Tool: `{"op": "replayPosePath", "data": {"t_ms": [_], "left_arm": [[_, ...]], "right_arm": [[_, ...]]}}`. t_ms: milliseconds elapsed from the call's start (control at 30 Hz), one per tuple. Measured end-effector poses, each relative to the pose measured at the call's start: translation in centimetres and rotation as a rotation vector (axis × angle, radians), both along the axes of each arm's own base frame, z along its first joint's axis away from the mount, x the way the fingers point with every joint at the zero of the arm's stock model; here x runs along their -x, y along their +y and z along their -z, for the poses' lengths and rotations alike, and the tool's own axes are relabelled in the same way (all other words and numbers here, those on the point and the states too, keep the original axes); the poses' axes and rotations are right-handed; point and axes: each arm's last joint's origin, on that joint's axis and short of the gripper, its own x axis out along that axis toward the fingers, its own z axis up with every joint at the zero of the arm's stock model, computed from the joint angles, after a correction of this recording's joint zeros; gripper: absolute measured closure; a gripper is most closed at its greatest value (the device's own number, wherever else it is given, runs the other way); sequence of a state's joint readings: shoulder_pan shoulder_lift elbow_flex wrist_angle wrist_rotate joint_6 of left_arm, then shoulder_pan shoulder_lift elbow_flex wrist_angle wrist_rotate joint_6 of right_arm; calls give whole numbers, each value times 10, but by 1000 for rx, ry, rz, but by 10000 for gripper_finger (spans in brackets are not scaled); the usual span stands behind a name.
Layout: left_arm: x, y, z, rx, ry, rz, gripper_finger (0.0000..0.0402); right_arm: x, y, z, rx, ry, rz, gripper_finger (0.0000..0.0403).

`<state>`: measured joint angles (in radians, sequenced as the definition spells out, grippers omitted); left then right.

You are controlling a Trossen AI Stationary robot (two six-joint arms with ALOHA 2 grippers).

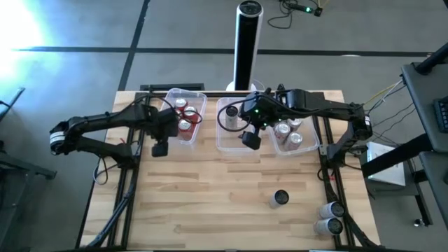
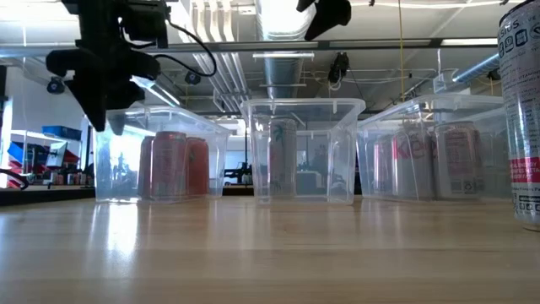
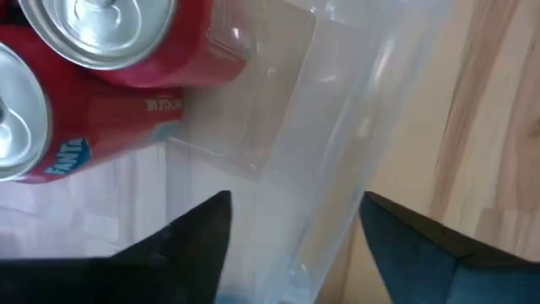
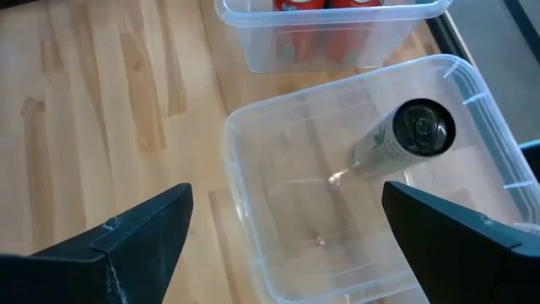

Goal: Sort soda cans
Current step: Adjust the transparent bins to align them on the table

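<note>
— Wooden tabletop [image 1: 210, 203]: three clear tubs in a row toward 12 o'clock. Where are the cans?

— Red cans [image 1: 185, 115] in the left tub [image 1: 199, 98]; one dark-topped can [image 1: 232, 112] in the middle tub [image 1: 224, 143]; silver cans [image 1: 288, 133] in the right tub. Three loose cans [image 1: 280, 199] toward 5 o'clock.

— Pincers?

— Left pincer [image 1: 159, 148] open, empty, over the left tub's near wall. Right pincer [image 1: 250, 139] open, empty, above the middle tub.

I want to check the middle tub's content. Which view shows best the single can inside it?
The right wrist view: the can stands unobstructed in the middle tub. The high view shows it small; the low view, blurred through plastic.
</note>
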<state>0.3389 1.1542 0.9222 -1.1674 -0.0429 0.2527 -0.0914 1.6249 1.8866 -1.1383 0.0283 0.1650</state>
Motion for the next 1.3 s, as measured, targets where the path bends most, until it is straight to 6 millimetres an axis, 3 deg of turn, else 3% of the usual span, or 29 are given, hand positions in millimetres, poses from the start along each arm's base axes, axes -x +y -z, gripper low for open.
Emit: {"op": "replayPosePath", "data": {"t_ms": [300,533,967,1167,1300], "left_arm": [[-9,-2,3,-2,-25,-10,264],[-22,-13,1,-8,-41,27,319],[-59,-35,0,23,-69,24,326],[-66,-46,9,21,-30,43,326],[-69,-50,5,49,-40,52,326]], "right_arm": [[0,0,0,0,5,0,22],[1,0,0,3,9,-4,22],[1,0,1,25,13,-37,22],[1,0,1,25,18,-40,22],[1,1,1,24,19,-42,22]]}}
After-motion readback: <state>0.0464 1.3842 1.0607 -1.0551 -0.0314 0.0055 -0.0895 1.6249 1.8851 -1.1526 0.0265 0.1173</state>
